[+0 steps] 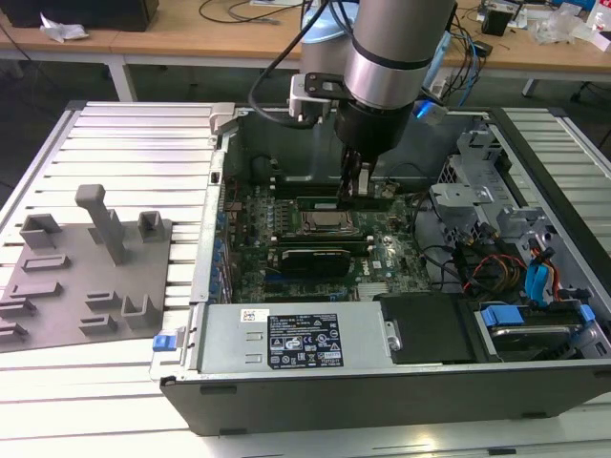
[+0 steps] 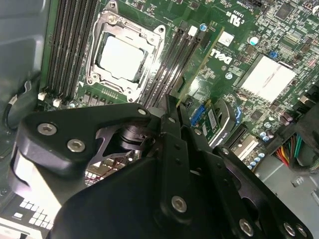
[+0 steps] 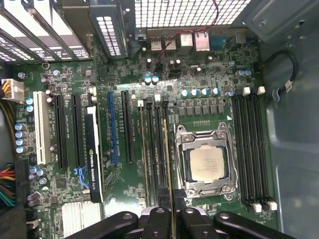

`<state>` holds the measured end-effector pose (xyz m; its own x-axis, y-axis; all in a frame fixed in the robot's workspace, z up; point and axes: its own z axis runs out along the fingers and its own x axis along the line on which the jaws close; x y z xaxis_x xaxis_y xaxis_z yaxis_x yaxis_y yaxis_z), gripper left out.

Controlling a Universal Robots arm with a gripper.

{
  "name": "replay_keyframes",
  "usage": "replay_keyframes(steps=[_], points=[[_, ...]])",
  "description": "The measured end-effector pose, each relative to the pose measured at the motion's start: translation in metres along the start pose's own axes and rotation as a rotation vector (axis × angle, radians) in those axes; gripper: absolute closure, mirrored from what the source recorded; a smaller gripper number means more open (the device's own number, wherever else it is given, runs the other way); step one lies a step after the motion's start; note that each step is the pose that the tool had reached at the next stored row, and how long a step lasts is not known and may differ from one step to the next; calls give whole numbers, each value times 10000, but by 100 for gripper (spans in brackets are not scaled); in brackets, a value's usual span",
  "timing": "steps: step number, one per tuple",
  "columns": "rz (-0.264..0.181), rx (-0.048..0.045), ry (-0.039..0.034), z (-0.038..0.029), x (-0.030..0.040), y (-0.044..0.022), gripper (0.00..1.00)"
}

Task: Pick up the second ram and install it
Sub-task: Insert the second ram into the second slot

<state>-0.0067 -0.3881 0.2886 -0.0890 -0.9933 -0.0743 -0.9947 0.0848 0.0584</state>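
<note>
- Counter [image 1: 115, 382]: slatted white surface carrying an open computer case [image 1: 382, 382], lying on its side, and a grey fixture plate [image 1: 86, 277] with upright blocks toward the exterior view's left of the case.
- Arm [image 1: 391, 48]: reaches down from above into the case, over the green motherboard [image 1: 382, 262].
- Motherboard, in both wrist views: processor socket [image 3: 205, 164] with its metal frame sits between two banks of long black slots [image 3: 251, 149] with white end clips; a graphics card [image 3: 92, 154] stands in an expansion slot farther off.
- Gripper [image 3: 172, 211]: low over the slot bank just beside the socket. In the exterior view it sits [image 1: 355, 181] above the far edge of the socket.
- Fingers [image 3: 188, 213]: closed on the second ram [image 3: 169, 169], pinching its upper edge from both sides.
- Second ram: thin green stick, seen edge-on in the first wrist view, running lengthwise along the slots beside the socket; in the second wrist view [image 2: 199, 64] its edge extends out from the fingers in line with that bank. Cannot tell whether it is fully seated in its slot.
</note>
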Motion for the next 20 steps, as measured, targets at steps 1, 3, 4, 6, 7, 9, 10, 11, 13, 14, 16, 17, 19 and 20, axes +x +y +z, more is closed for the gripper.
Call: replay_keyframes(steps=[1, 3, 4, 6, 7, 9, 10, 11, 13, 14, 16, 17, 19, 20], points=[[0, 0, 0, 12, 1, -1, 86], [1, 0, 0, 31, 2, -1, 86], [0, 0, 0, 38, 3, -1, 86], [0, 0, 1, 46, 3, -2, 86], [0, 0, 0, 49, 4, -2, 86], [0, 0, -1, 60, 4, -3, 86], [0, 0, 1, 67, 5, -3, 86], [0, -1, 2, 69, 5, -3, 86], [0, 0, 1, 79, 6, -4, 86], [-1, 1, -2, 88, 6, -5, 86], [0, 0, 0, 104, 8, -5, 86], [0, 0, 0, 109, 8, -6, 86], [0, 0, 0, 122, 9, -6, 86], [1, 0, 1, 127, 10, -6, 86]])
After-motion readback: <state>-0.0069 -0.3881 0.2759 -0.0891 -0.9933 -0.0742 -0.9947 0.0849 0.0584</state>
